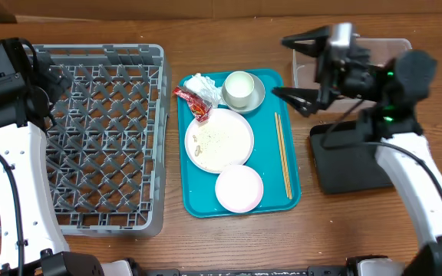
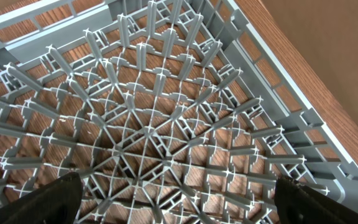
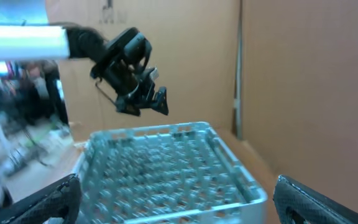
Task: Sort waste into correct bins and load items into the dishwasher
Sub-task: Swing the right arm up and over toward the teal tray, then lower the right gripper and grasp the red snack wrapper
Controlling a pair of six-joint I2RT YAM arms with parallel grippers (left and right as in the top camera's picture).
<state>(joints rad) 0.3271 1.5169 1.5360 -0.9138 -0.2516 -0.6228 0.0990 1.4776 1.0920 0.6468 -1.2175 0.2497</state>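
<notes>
The right arm point(image 1: 405, 88) hides most of the clear tub point(image 1: 391, 44) and part of the black tray point(image 1: 344, 169).

Overhead straight down, left wrist close above, right wrist level, all sharing rack point(image 1: 98, 153)

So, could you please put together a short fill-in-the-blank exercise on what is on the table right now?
1. The cup sits in the grey-green ____.
2. The crumbs lie on the large white ____.
3. The chopsticks lie along the teal tray's ____ edge.
4. Both the left gripper and the right gripper are ____.
Missing words: bowl; plate; right; open.
</notes>
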